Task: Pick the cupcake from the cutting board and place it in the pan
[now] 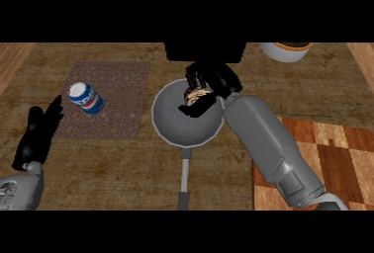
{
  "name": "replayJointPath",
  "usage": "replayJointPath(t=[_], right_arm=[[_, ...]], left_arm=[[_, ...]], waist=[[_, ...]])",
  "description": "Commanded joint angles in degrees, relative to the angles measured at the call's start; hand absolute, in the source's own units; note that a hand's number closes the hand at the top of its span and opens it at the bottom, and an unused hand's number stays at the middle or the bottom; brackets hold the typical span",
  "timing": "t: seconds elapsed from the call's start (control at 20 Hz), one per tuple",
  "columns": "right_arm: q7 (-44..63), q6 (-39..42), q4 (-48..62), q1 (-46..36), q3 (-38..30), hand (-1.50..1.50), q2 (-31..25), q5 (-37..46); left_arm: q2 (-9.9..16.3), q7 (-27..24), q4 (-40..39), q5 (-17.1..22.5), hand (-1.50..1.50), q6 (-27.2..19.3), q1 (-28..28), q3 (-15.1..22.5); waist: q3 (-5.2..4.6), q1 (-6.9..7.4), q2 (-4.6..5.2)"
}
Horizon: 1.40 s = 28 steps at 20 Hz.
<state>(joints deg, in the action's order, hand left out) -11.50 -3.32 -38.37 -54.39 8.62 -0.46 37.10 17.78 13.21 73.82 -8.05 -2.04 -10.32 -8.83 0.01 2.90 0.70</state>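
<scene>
One cupcake (195, 95), held over the upper part of the pan (175, 129); largely hidden by fingers, so its pointing and long axis cannot be told. Brown and cream patches visible between the fingers.

One pan, grey and round, in the middle of the bench (110, 168); one long grey handle (185, 180) running straight down toward the view's lower edge.

One cutting board (329, 148), chequered wood in brown and pale squares, at lower right, partly covered by the right forearm.

Two robot hands. Right robot hand (210, 84): black fingers and thumb curled round the cupcake, above the pan's far rim. Left robot hand (40, 131): at the left edge, fingers straight and pointing up, relaxed, grasping nothing, resting beside the mat.

One mat (110, 113), dark and woven, rectangular, left of the pan.

One can (86, 98), blue, white and red, standing upright on the mat's upper left part.

One white container (286, 51) at the upper right edge, cut off by the frame.

One dark rectangular block (203, 52) at top centre, behind the right robot hand.
</scene>
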Motion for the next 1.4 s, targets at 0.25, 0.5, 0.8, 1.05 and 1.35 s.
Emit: replayJointPath(t=[0.25, 0.5, 0.8, 1.05, 1.35], right_arm=[[-2.4, -5.4, 12.4, -2.7, 10.6, 1.50, 0.4, -15.8], [-4.3, -3.2, 15.6, -1.5, 11.9, -1.50, 0.5, -22.4], [-7.6, -5.8, 14.2, 1.0, 16.8, -1.50, 0.5, -29.1], [-9.7, -8.5, 11.0, 1.6, 17.2, -1.50, 0.5, -37.3], [-12.5, -13.5, 10.7, -0.2, 15.8, -1.50, 0.5, -45.3]], left_arm=[[-0.1, 0.4, 0.3, -0.4, 0.00, 1.9, -1.5, 1.6], [-2.7, 0.8, 0.1, -1.3, 0.00, 0.4, -3.0, 3.2], [-1.3, -0.2, -1.6, -1.4, 0.00, 1.5, -4.8, 2.7], [-2.5, 0.5, -2.0, -2.0, 0.00, 0.5, -5.1, 3.2], [0.1, 3.1, -1.6, -0.6, 0.00, 2.1, -6.6, 1.1]], waist=[[0.05, 3.09, 0.44], [0.08, 4.91, 1.15], [0.11, 5.85, 1.39], [0.14, 5.60, 1.26], [0.14, 4.36, 0.86]])
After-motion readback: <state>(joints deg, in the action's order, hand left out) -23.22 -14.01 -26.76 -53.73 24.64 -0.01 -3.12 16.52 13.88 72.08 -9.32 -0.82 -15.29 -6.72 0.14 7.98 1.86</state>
